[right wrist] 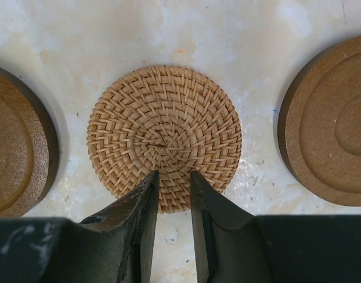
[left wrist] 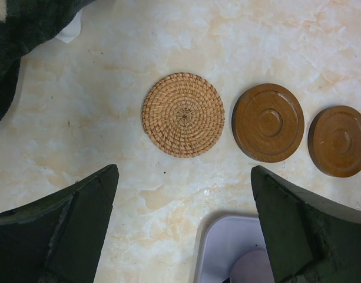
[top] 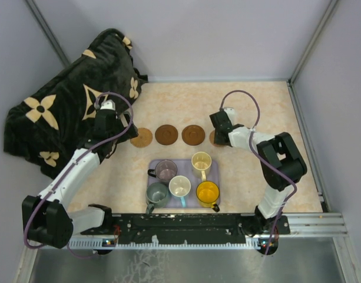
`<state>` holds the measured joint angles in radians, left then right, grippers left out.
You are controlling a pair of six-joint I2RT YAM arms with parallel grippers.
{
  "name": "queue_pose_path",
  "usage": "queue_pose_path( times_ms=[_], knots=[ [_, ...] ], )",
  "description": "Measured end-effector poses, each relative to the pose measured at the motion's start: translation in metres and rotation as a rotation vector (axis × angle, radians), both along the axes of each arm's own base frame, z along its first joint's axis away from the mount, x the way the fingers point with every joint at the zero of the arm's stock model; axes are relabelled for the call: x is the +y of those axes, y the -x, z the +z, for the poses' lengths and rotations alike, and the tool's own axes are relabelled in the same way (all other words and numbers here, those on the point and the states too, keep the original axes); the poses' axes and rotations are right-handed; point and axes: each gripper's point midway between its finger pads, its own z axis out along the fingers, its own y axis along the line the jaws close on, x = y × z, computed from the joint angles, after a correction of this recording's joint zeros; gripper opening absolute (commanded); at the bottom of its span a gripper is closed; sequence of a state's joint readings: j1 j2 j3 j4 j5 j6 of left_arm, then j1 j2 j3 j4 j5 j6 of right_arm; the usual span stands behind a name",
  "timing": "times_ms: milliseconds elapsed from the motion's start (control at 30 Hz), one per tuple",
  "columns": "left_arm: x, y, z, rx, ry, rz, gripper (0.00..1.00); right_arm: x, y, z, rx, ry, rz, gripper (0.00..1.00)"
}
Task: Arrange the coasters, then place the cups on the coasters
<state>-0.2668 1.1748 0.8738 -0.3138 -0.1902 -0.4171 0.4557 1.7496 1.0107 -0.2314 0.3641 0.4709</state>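
Closest to us are the two dark fingers (right wrist: 139, 224) of the right claw (right wrist: 174, 177). They are almost clenched, with only a thin slit between them, and we see nothing gripped in that slit. Their tips stand over the near rim of a woven coaster (right wrist: 164, 141), which lies flat on the bench (right wrist: 257, 35); if they touch it, we cannot tell. This coaster lies just beyond the far right corner of the lavender tray (top: 184, 164). One wooden coaster (right wrist: 330, 118) lies beside it on one side and a second wooden coaster (right wrist: 15, 159) on the other, each apart from it by a small gap.

The left claw (left wrist: 184, 168) is released: its fingers (left wrist: 62, 224) are spread wide and hold nothing. It hangs above the bench near the far left corner of the tray. Just beyond that corner lies a second woven coaster (left wrist: 183, 115), and a third wooden coaster (left wrist: 267, 122) comes next to it, toward the tray's middle. We see the coasters in one line along the far side of the tray, none touching another.

All five cups stand upright inside the tray. The smoky purple cup (top: 166, 170) is at its far left, the cream cup (top: 201, 162) at its far right, the grey-green cup (top: 157, 194) at its near left, the yellow-orange cup (top: 207, 192) at its near right, and the white cup (top: 179, 186) in the middle. Well to the left of the tray a dark blanket (top: 68, 118) with cream flowers is heaped.
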Motion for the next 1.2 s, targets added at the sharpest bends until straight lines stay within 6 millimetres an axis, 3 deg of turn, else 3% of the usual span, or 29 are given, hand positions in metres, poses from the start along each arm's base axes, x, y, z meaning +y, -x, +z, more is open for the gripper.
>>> queue_pose_path(
  times_ms=[433,767,967,1200],
  knots=[
    [0.002,0.005,-0.01,0.01,-0.003,0.0,1.0,0.0,-0.001,0.001,0.014,0.009,-0.001,0.3],
    [0.002,0.006,-0.019,0.016,-0.005,0.003,1.0,-0.005,0.002,0.006,0.031,0.043,0.011,0.37],
    [0.002,0.004,-0.019,0.008,0.0,0.006,1.0,-0.002,-0.013,0.036,-0.036,0.042,0.014,0.41],
    [-0.001,-0.003,-0.011,-0.018,0.003,-0.003,1.0,0.0,-0.035,0.1,-0.191,0.018,0.002,0.42]
  ],
)
